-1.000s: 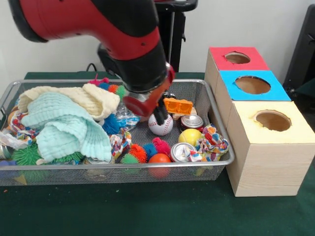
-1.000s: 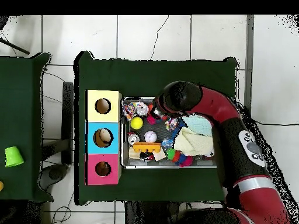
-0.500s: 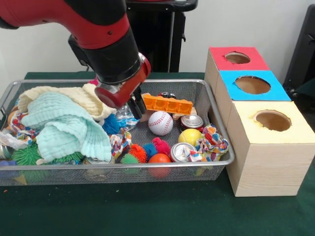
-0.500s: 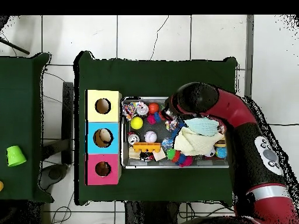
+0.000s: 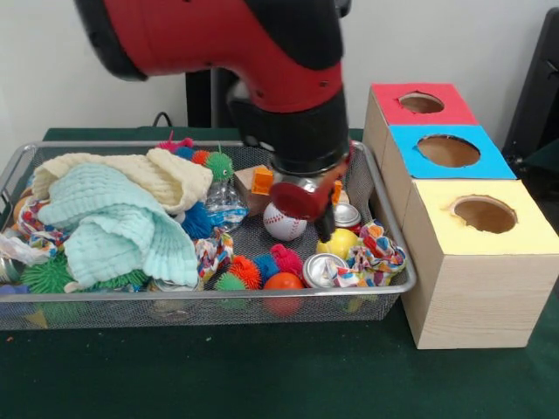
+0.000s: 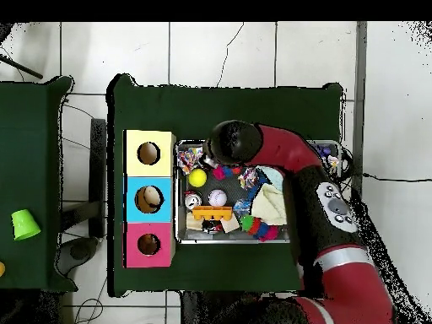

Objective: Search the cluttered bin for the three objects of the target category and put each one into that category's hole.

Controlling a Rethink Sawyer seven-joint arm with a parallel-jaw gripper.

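The gripper (image 5: 320, 223) hangs above the bin (image 5: 288, 291), a shallow silver wire-mesh basket with a thick metal rim. Its dark fingers look close together, though the wrist hides them too much to tell their spread. Just beside the fingers lie a stitched white baseball (image 5: 282, 223) and a smooth yellow ball (image 5: 341, 243). Nearer the rim lies a crushed metal can (image 5: 320, 271), its label unreadable.
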